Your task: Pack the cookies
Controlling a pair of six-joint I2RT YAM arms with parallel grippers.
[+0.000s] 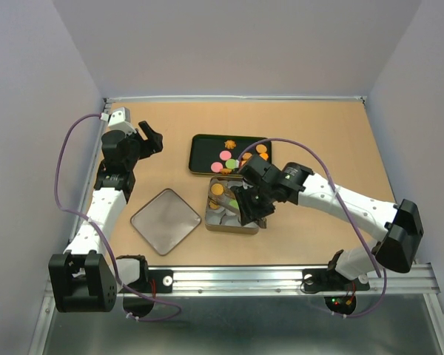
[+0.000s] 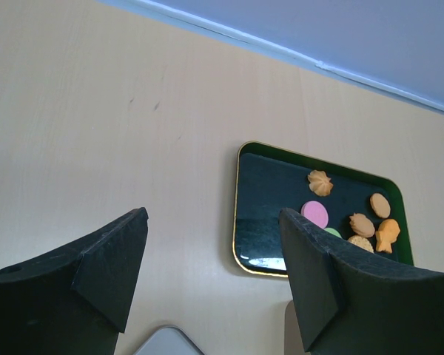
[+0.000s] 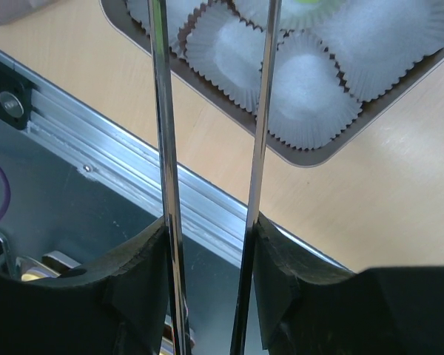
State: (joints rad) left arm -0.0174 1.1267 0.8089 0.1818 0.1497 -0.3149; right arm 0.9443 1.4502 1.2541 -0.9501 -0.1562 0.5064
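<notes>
Nearest, the metal rail (image 1: 281, 277) along the front edge of the counter (image 1: 333, 140) shows in both the top view and the right wrist view. Just beyond it lie a square grey lid (image 1: 165, 220) and, to its right, an open tin (image 1: 223, 225). The right wrist view shows up close that the tin is lined with white paper cups (image 3: 307, 89). The right gripper (image 1: 253, 212) hangs over the tin. That same wrist view shows its fingers (image 3: 296, 259) pressed against the two arms of metal tongs (image 3: 163, 111), gripping them; from above the tongs are hard to make out. The top view shows an orange and a green one of the cookies (image 1: 217, 190) in the tin, while most lie farther back on the black tray (image 1: 203, 151). The left wrist view picks out flower and fish shapes among these. The left gripper (image 1: 151, 140), left of the tray, has its fingers spread wide, holding nothing.
</notes>
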